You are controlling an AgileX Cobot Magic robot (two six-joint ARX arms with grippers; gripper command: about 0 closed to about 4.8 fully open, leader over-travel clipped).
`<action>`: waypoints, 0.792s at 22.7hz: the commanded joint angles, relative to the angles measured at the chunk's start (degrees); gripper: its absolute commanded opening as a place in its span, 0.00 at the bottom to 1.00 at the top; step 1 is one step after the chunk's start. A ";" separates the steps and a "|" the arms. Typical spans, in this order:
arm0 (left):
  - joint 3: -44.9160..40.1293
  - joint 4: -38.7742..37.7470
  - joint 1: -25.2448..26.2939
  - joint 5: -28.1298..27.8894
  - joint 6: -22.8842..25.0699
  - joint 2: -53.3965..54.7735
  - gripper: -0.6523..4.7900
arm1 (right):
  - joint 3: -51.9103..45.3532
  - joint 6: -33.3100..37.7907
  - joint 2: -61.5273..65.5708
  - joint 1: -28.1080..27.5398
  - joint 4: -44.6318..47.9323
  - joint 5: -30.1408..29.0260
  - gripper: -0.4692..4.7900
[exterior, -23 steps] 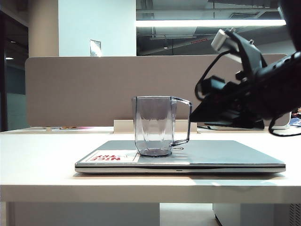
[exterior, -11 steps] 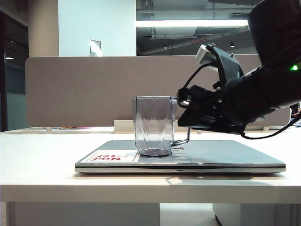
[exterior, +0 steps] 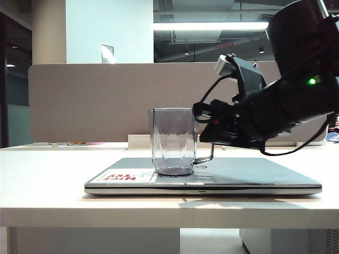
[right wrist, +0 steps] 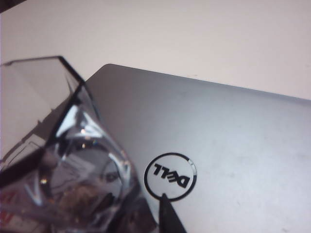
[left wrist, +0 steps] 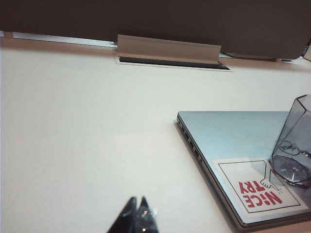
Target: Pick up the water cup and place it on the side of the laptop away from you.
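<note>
Office partitions and a strip light sit behind a pale, matte tabletop [exterior: 47, 174] on which the water cup [exterior: 174, 142] stands upright on the closed laptop [exterior: 249, 174], beside the red-lettered sticker [left wrist: 260, 191]. Over the last second the right hand [exterior: 204, 127] has swung in from the right of the exterior view and dropped to the level of the cup's squared loop handle [exterior: 211, 154], its jaws narrowing as it came; whether they have clenched on the handle yet I cannot tell, since the dark wrist hides them. That suggests the pick-up is just beginning, with the move to the laptop's far side still ahead. The cup is clear, grey-tinted, faceted plastic, likely slippery; the laptop lid is smooth brushed silver with a round logo [right wrist: 170, 176]. The left hand [left wrist: 138, 213] hangs over bare tabletop well away, its dark tips together, empty.
</note>
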 commanded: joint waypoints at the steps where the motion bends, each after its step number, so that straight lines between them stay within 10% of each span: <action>1: 0.17 0.33 -0.02 -0.17 0.02 0.04 0.11 | 0.81 0.20 0.55 0.02 1.03 0.31 0.34; 18: 0.17 0.33 -0.02 -0.15 0.02 0.04 0.11 | 1.07 0.15 1.27 0.02 1.16 1.57 0.08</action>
